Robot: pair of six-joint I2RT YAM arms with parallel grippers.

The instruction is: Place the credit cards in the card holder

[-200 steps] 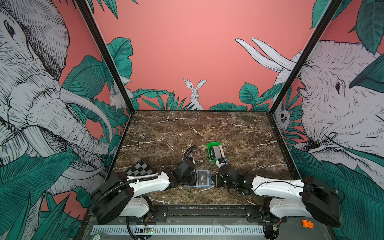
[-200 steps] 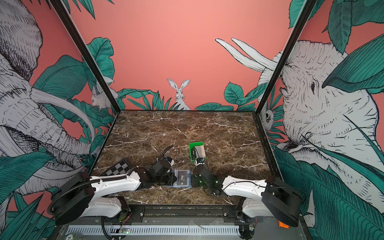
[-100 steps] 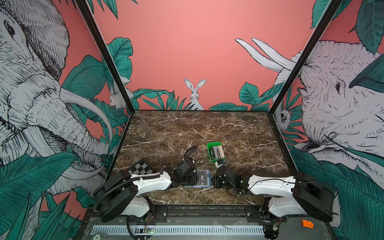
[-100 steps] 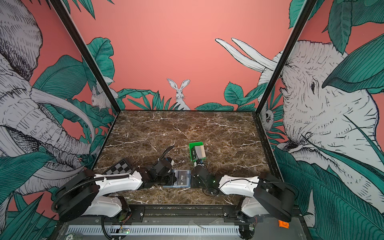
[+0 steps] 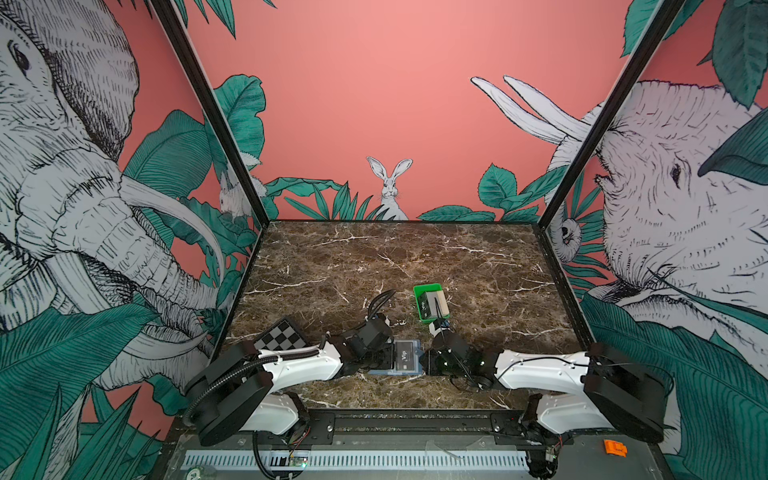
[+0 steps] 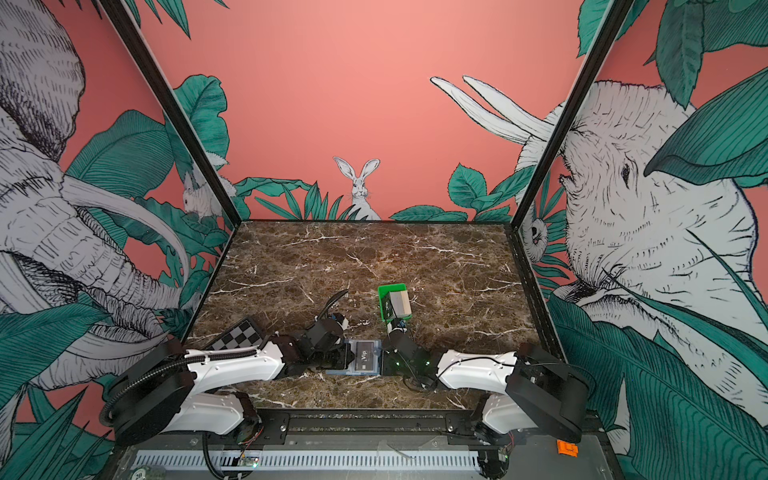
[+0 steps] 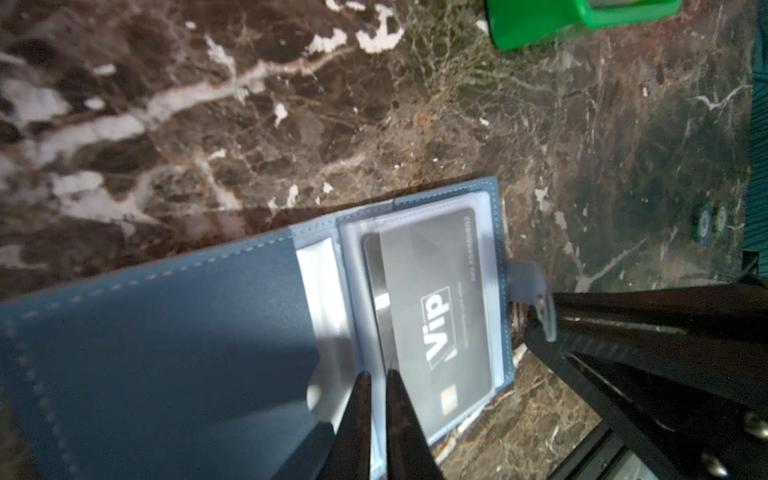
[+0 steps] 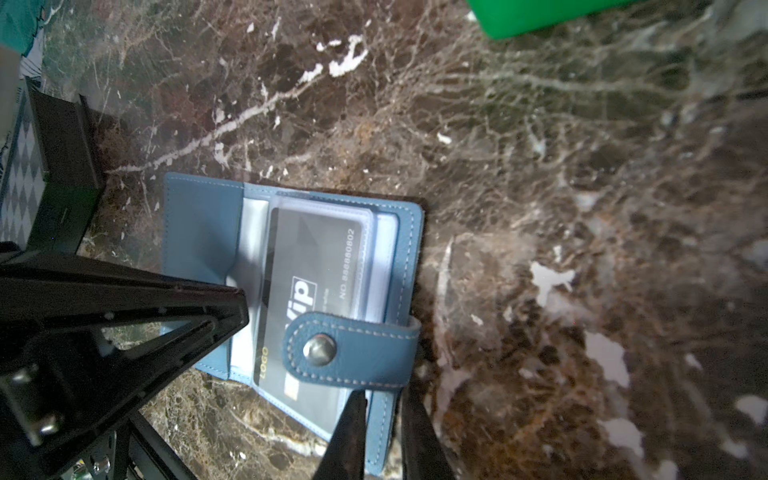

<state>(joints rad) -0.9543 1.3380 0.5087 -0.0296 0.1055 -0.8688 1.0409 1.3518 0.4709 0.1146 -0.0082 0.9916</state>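
The left gripper (image 7: 377, 376) had nipped slightly tighter on the clear pocket (image 7: 359, 291) of the card holder (image 5: 401, 358), lower centre, while the right gripper (image 8: 381, 401) clamped its tab edge; the VIP card (image 7: 440, 316) looked seated, more credit cards (image 5: 434, 302) waiting in the green tray (image 5: 427, 286)

walls (image 5: 374, 83) showing coral jungle mural: elephants (image 5: 62, 174), rabbit (image 5: 390, 187) | counter (image 5: 415, 257) gleaming brown, white-veined marble
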